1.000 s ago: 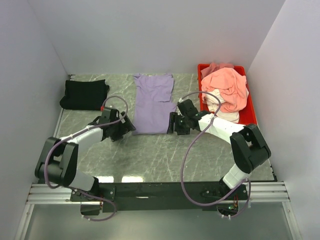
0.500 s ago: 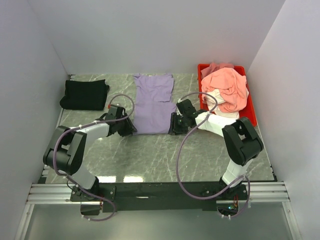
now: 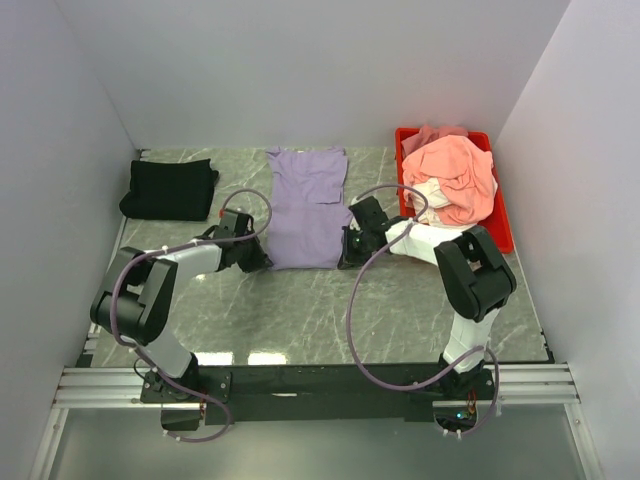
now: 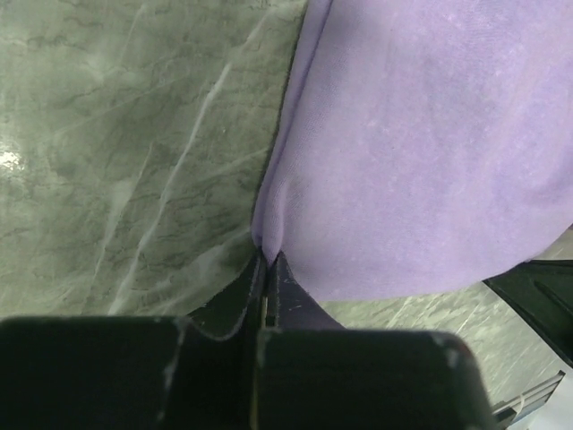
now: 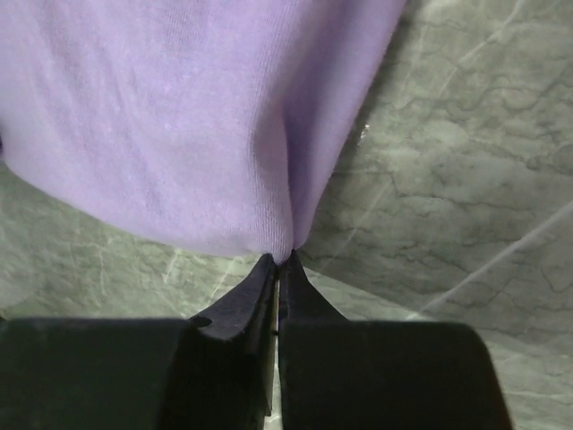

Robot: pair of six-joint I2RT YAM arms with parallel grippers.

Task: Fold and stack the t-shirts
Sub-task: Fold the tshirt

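Folding was in hand on the purple shirt (image 3: 307, 205), spread flat on the table (image 3: 400, 300). The left gripper (image 4: 267, 260) and right gripper (image 5: 280, 260) each pinched a near hem corner. The next move probably called for lifting both corners evenly and carrying the hem toward the collar.

High rear overview, wrist close-ups sharing purple t-shirt (image 3: 308, 205)

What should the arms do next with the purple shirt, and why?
Probably lift both near corners slightly together, to start folding them toward the far end. The left gripper and right gripper are each shut on a near corner of the lavender shirt.
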